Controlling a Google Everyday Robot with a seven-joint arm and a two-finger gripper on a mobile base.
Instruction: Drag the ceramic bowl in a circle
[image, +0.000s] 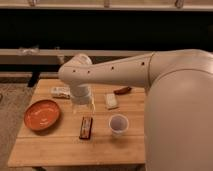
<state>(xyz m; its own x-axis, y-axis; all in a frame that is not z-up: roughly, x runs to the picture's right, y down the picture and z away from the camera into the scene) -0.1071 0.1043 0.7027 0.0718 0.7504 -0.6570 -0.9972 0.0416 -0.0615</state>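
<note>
Wooden table (60, 145) seen from above and in front, with the big white robot arm (150, 75) reaching in from the right and filling the right side of the view. The arm bends down at a rounded joint over the middle-back of the table, and the gripper (83, 109) hangs below it, pointing down well above the tabletop. Its fingers stand apart with nothing between them, and they touch no item. The ceramic bowl (42, 115) is orange-red, wide and shallow, with faint pale marks inside. It sits flat on the left part of the table near the left edge, left of the gripper and apart from it. A white packet (60, 92) lies behind the bowl near the back edge, partly hidden by the arm. A dark snack bar (86, 127) lies flat just in front of the gripper, between the bowl and a small white cup (118, 123), which stands upright right of centre. A small white block (111, 101) lies behind the cup, right of the gripper. A reddish-brown item (122, 90) lies further back, close under the arm; can't tell what it is. A pale rail (35, 52) runs across the dark background behind the table. Grey carpet (12, 100) shows on the left.
</note>
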